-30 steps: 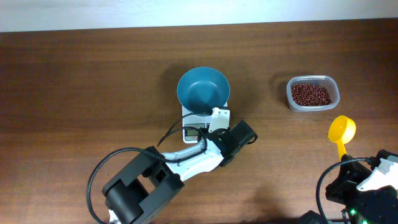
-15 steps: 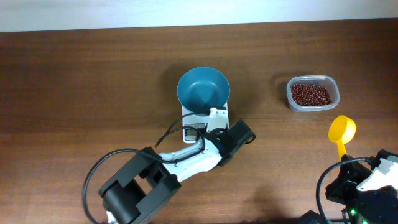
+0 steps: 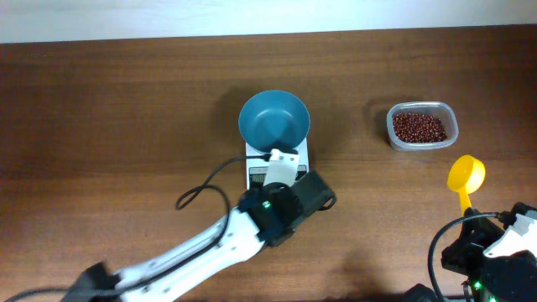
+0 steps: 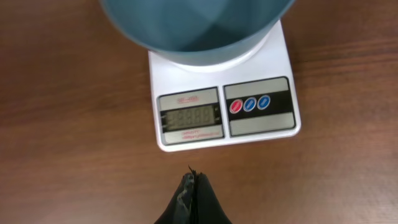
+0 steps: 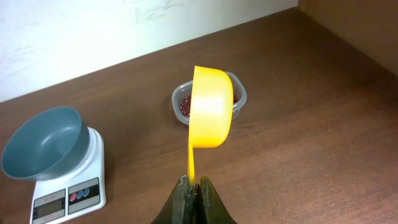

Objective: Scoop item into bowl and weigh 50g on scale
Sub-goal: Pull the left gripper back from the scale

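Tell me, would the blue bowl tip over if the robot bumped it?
Maybe. The bowl looks empty, so it is probably light and easy to shove. Its rim flares wider than its base, so a knock there might tip it. The scale top looks smooth, so it could slide instead.

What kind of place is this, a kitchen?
Probably a robot test bench, not a real kitchen: a bare wooden table against a plain white wall, and the robot's right gripper holding a yellow scoop near a scale and bowl.
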{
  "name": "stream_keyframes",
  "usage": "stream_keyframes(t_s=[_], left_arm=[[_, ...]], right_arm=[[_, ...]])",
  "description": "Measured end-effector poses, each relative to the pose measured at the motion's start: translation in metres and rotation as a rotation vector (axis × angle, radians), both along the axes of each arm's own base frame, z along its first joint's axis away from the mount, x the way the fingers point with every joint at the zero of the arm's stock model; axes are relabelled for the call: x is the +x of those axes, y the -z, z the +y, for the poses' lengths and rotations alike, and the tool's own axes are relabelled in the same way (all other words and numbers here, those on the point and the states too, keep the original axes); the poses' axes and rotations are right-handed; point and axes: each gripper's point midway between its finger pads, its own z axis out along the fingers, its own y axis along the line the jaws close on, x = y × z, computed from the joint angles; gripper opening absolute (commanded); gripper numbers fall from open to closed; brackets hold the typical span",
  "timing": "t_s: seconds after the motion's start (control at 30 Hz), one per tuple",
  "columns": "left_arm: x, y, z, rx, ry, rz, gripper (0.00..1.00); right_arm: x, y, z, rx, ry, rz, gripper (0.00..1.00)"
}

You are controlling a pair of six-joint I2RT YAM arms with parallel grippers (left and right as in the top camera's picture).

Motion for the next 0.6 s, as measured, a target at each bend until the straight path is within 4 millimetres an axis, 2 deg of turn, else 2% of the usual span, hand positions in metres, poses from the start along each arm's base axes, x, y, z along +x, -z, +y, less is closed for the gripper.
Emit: stream_keyframes(t_s=[0.1, 0.2, 0.37, 0.6], left_arm=[[-0.01, -0.029, 0.012, -0.029, 0.03, -0.025, 0.0], [-0.019, -0.06, 0.014, -0.071, 0.137, -0.061, 0.01], [-0.04, -0.091, 0.022, -0.087, 0.312, -0.085, 0.0], [-0.048, -0.099, 0.048, -0.059, 0.328, -0.074, 0.0]], right_arm=[[0.0, 0.0, 0.0, 0.0, 0.0, -0.001, 0.04], [0.0, 0.0, 0.0, -0.001, 0.002, -0.001, 0.04], [0.0, 0.0, -0.001, -0.001, 0.003, -0.002, 0.04], [0.001, -0.002, 0.0, 0.002, 0.003, -0.008, 0.04]])
